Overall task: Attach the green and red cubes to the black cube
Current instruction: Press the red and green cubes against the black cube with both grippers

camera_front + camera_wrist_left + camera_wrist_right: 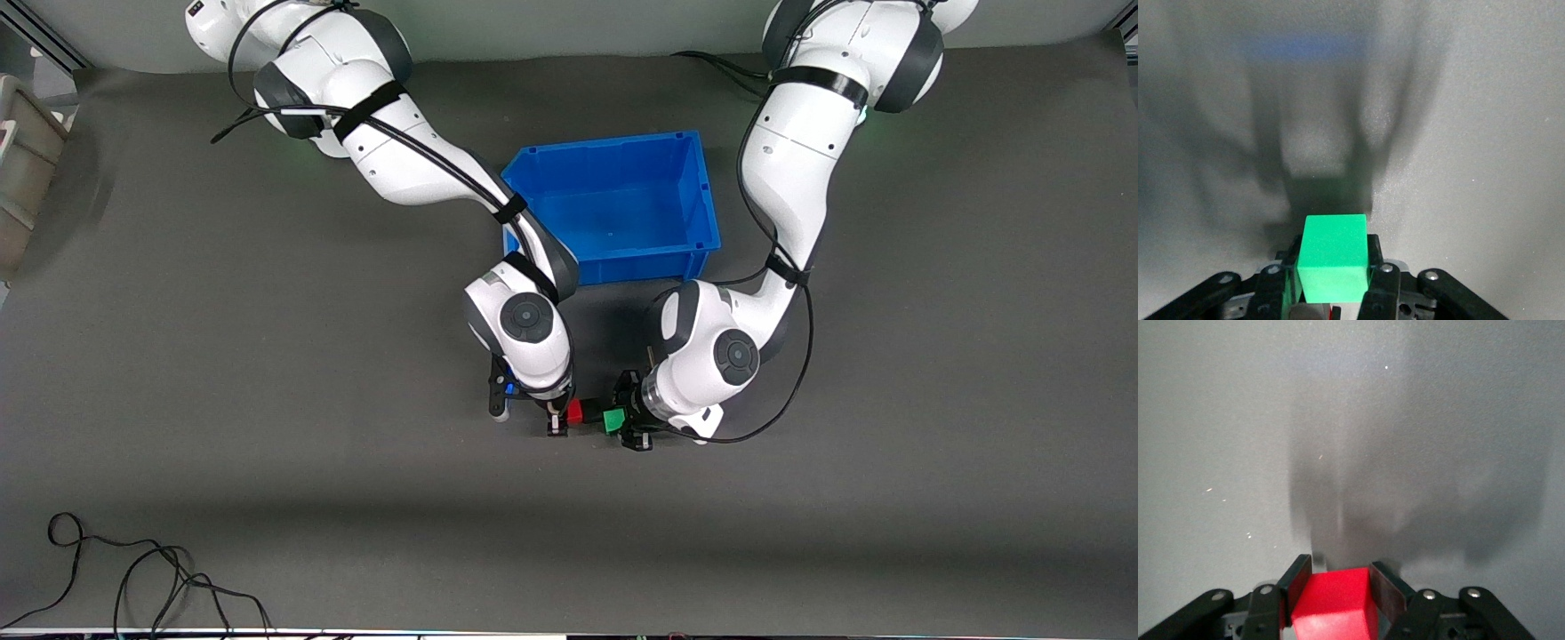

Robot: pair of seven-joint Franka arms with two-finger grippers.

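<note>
Left gripper (633,420) pinches the green cube (613,420) between its fingers (1381,283), over the grey mat (267,356) on the front-camera side of the blue bin (702,191). Right gripper (558,418) likewise clamps the red cube (574,411), just beside the green one, with the black cube between them. Both coloured cubes face each other along the table's length. Nothing shows inside the blue bin. A loose black cable (151,578) lies near the front edge, and a beige crate (27,169) stands at the right arm's end.
</note>
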